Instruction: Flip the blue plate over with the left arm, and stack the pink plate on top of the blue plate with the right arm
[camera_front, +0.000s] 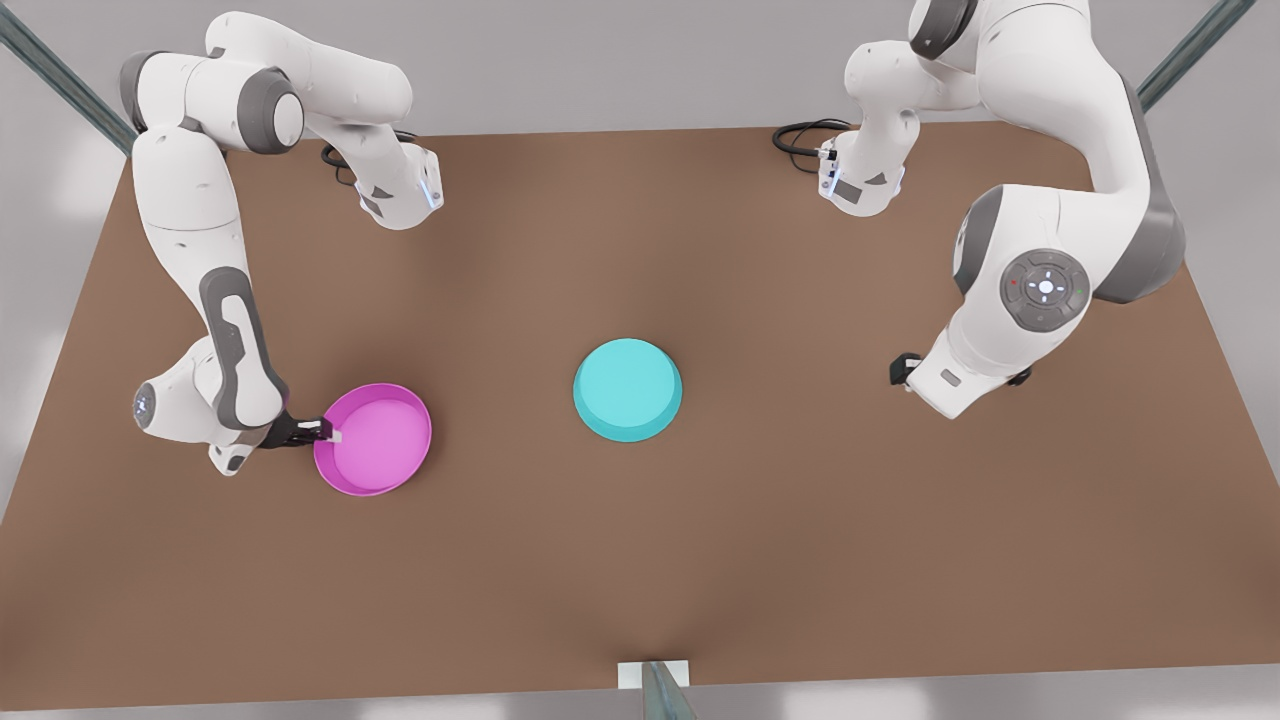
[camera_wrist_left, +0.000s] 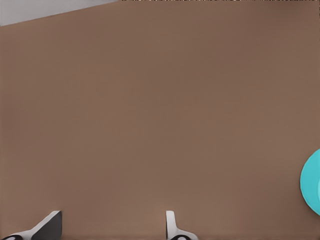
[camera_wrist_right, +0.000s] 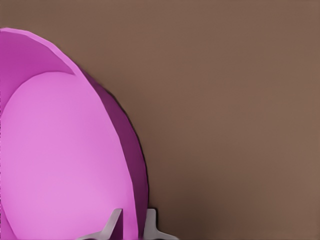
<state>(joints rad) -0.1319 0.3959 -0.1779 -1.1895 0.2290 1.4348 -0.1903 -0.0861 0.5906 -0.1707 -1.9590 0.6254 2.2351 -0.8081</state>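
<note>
The blue plate (camera_front: 628, 390) lies near the table's middle with its flat solid underside up; an edge of the blue plate (camera_wrist_left: 312, 182) shows in the left wrist view. My left gripper (camera_wrist_left: 110, 230) is open with its fingers wide apart over bare table. It sits at the front view's right (camera_front: 903, 370), well away from the blue plate. The pink plate (camera_front: 373, 439) faces inside up at the front view's left. My right gripper (camera_front: 325, 432) is shut on its rim, one finger inside and one outside the pink plate (camera_wrist_right: 65, 160). Its fingertips (camera_wrist_right: 150, 222) pinch the wall.
The brown table (camera_front: 640, 560) spreads wide around both plates. A grey post (camera_front: 655, 690) stands at the near edge. Black cables (camera_front: 800, 135) lie at the far edge by the arm bases.
</note>
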